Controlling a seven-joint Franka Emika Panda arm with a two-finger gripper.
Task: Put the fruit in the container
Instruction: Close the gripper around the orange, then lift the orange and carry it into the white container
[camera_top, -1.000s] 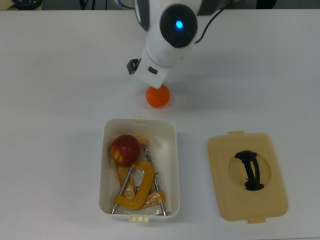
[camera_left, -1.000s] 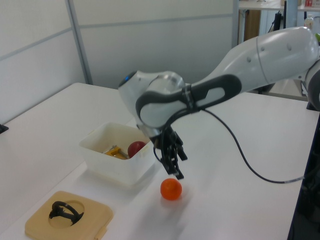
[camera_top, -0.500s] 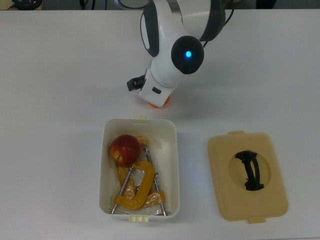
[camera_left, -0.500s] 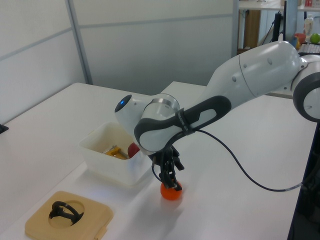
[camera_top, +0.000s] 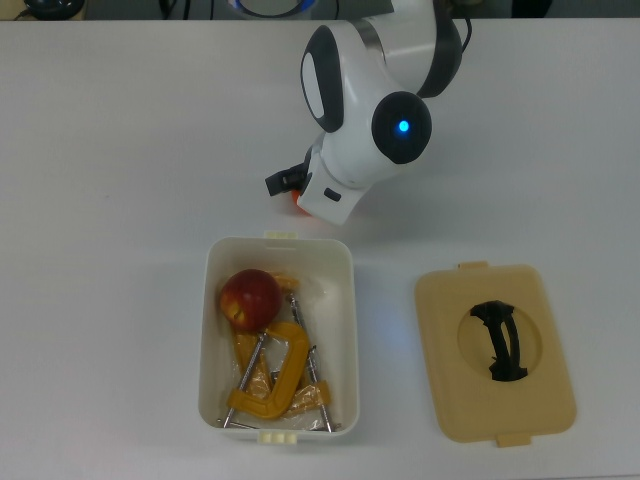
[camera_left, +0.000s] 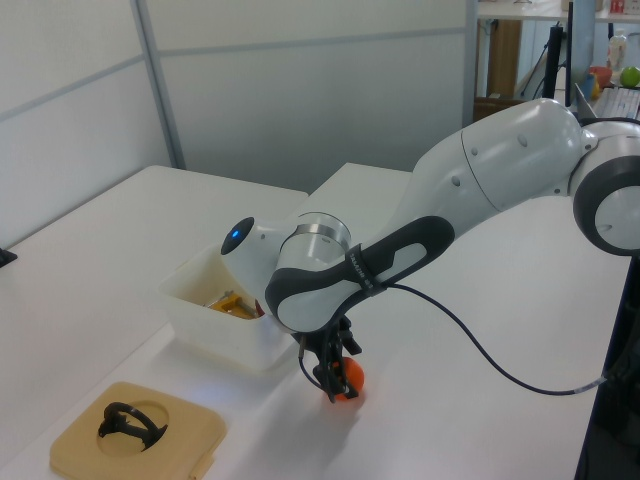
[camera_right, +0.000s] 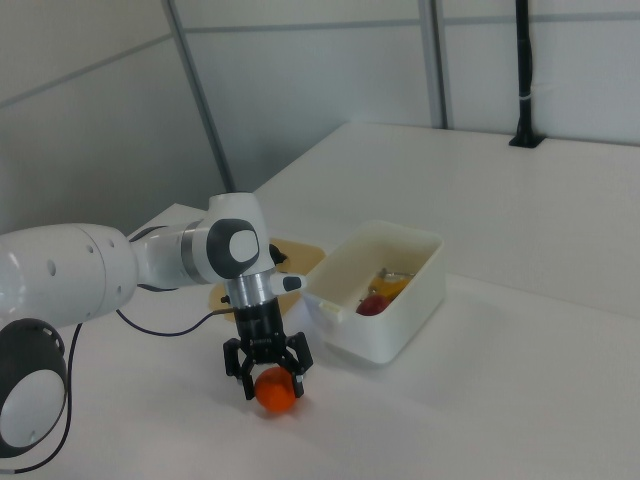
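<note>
In the top view the white arm leans over the table (camera_top: 120, 150), and its body hides nearly all of the orange (camera_top: 299, 201); only a sliver of it shows just beyond the short end of the white container (camera_top: 352, 330). The apple (camera_top: 250, 298) lies inside the container at the end nearest the arm, beside yellow C-clamps (camera_top: 278, 378). The tan lid (camera_top: 495, 352) with its black handle lies flat on the top view's right of the container, apart from it.

In the left view the gripper (camera_left: 334, 378) points down at a slant with its fingers set around the orange (camera_left: 347, 380), which rests on the table just beside the container's (camera_left: 215, 322) outer wall.

In the right view the gripper (camera_right: 271, 374) stands low over the orange (camera_right: 274, 391), one finger on each side of it; whether they press it I cannot tell. The orange sits on the table, outside the container (camera_right: 395, 322), where the apple (camera_right: 373, 304) shows over the rim
</note>
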